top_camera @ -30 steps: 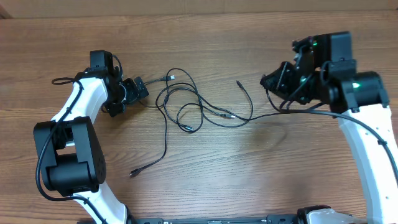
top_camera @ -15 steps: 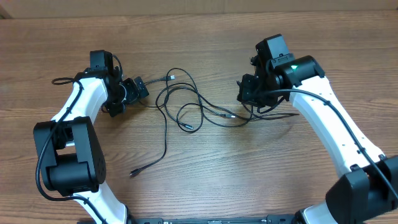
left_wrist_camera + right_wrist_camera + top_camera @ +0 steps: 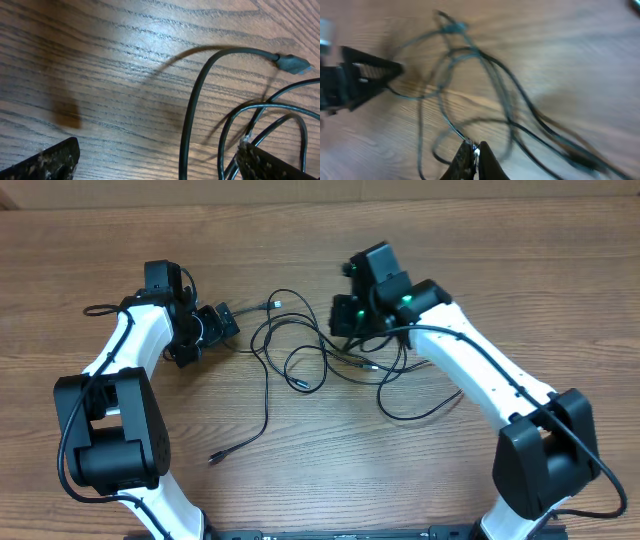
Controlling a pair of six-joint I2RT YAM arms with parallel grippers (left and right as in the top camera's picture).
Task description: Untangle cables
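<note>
Left gripper (image 3: 222, 322): jaws wide apart, empty, just beside the cables (image 3: 266, 385), tangled at the centre of the table (image 3: 450, 240). Right gripper (image 3: 471, 150): pinched closed on one strand

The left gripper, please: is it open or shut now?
Open: the left gripper shows its fingers far apart at the wrist view's lower corners.
</note>
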